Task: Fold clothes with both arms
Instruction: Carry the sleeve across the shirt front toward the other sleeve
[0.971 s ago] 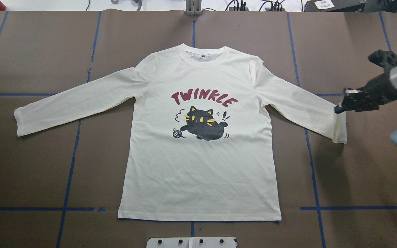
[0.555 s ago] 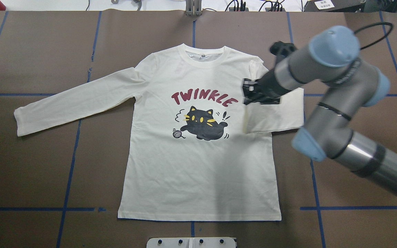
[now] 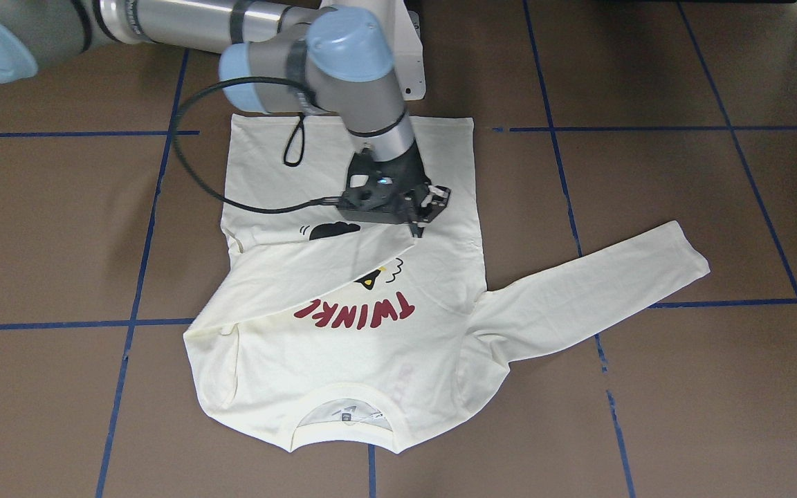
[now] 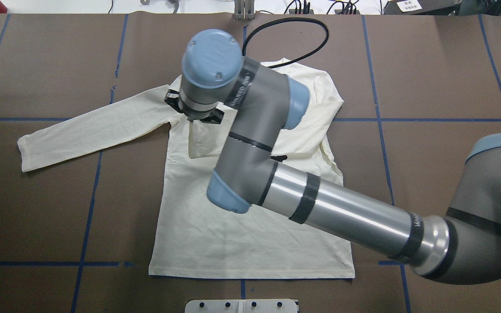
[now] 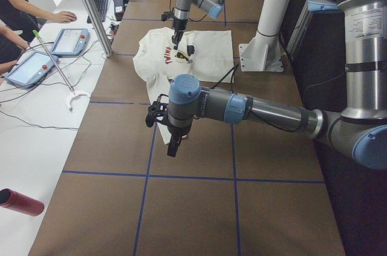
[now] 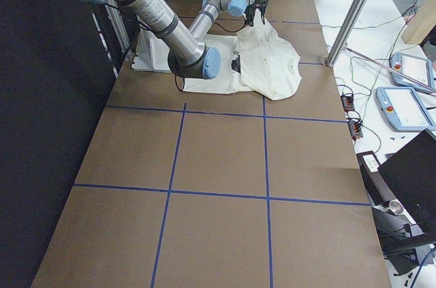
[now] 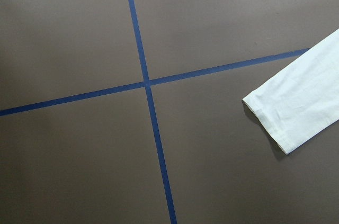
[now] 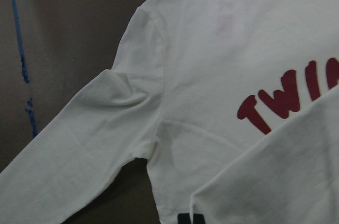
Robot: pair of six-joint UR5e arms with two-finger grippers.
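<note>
Currently my right gripper (image 3: 418,220) pinches the right sleeve cuff (image 3: 409,234) of the T-shirt (image 3: 343,373) over the chest print. Left gripper (image 5: 171,145) hangs above bare table (image 5: 199,207); its opening I cannot tell

The shirt (image 4: 250,234) lies flat on my worktop (image 4: 37,208), collar at twelve o'clock, hem at six. One sleeve (image 4: 89,130) reaches out toward nine o'clock. The other sleeve (image 3: 301,266) lies folded across the chest, under my right pincer (image 3: 423,218).

One T-shirt (image 3: 343,346), two arms (image 4: 342,208) (image 5: 266,111), two tablets (image 5: 69,41) (image 5: 27,68).
</note>
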